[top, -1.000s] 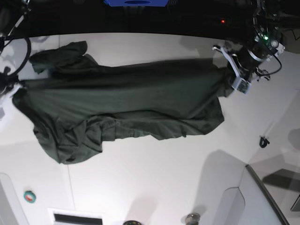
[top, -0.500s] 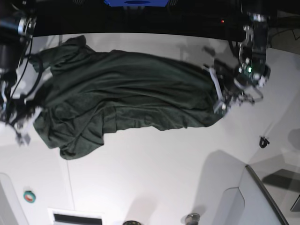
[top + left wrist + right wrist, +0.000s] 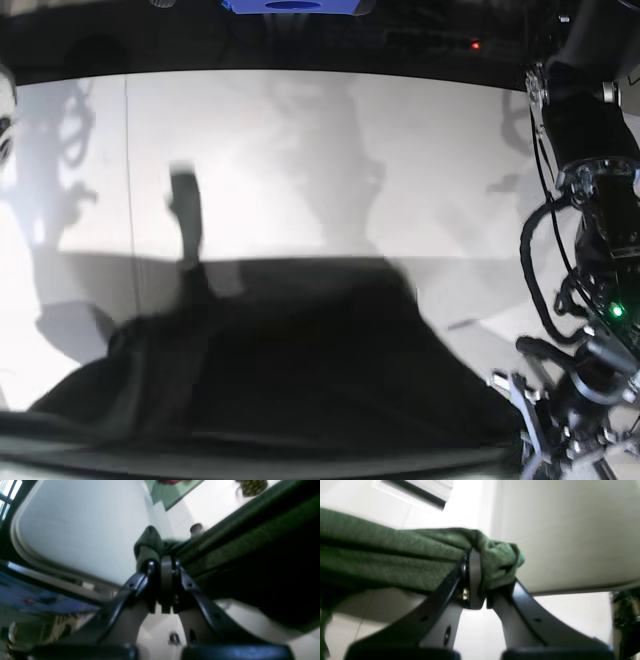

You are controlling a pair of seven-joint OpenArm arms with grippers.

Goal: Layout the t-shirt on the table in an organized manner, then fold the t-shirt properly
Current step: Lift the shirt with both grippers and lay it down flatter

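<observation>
The dark green t-shirt [image 3: 280, 370] hangs stretched in the air across the bottom of the base view, off the white table [image 3: 300, 150]. In the left wrist view my left gripper [image 3: 163, 563] is shut on a bunched edge of the t-shirt [image 3: 250, 542], which runs off to the right. My right gripper [image 3: 476, 562] is shut on another bunched corner of the t-shirt [image 3: 395, 555], which runs off to the left. The left arm [image 3: 600, 250] stands at the base view's right edge. The right gripper is out of the base view.
A rounded white panel [image 3: 75, 530] lies beyond the left gripper, with a small round object [image 3: 196, 528] by the cloth. A slotted white vent [image 3: 415, 490] and a pale curved panel [image 3: 557, 530] lie under the right gripper. The shirt's shadow [image 3: 190, 220] falls on the table.
Both arms have raised the t-shirt off the table and brought it toward the camera. It lay spread on the tabletop before and now hangs taut at the base view's bottom.
</observation>
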